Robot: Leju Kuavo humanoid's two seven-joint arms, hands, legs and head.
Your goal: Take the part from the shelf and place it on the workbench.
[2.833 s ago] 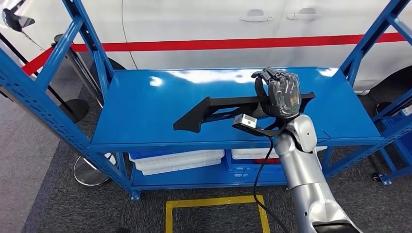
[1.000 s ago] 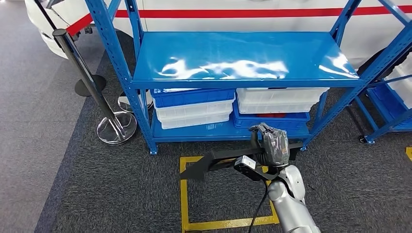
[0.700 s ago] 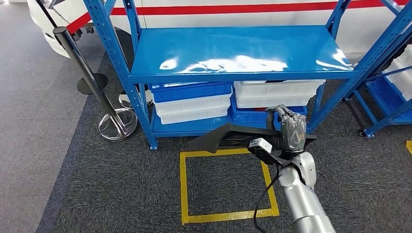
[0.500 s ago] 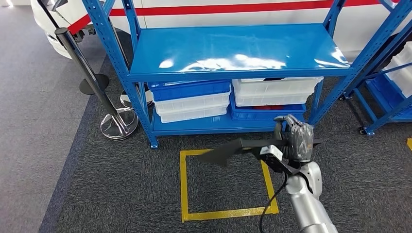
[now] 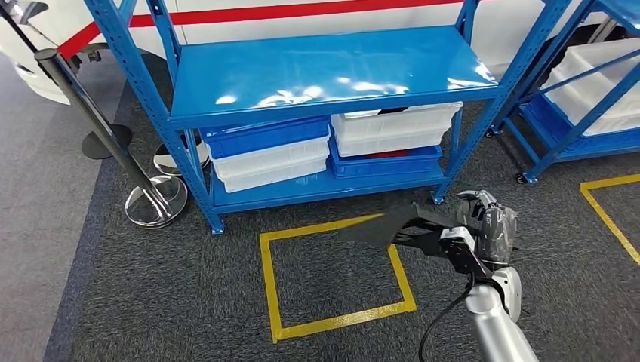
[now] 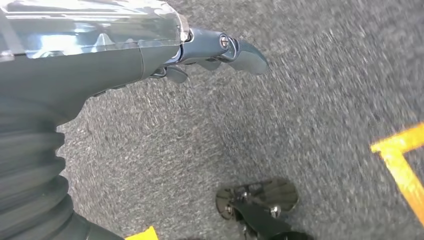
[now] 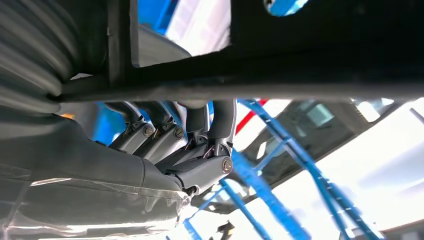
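The right robot hand (image 5: 489, 230) has its fingers (image 7: 200, 127) curled tight round a bar of the black part (image 5: 392, 225), gripping it near one end; the part hangs in the air over the carpet, above the far edge of the yellow floor square (image 5: 332, 275), well clear of the blue shelf (image 5: 317, 72); no counter is to be seen. Its long axis lies roughly level, running from the hand out to the robot's left, with the broad tapering end pointing that way. The risk, as I judge it: held so near one end, the long free end may sag or twist in the grip, or clip a shelf post (image 5: 472, 132) if the robot turns close by. The left robot hand (image 6: 150, 47) hangs over the carpet holding nothing, fingers loosely apart.
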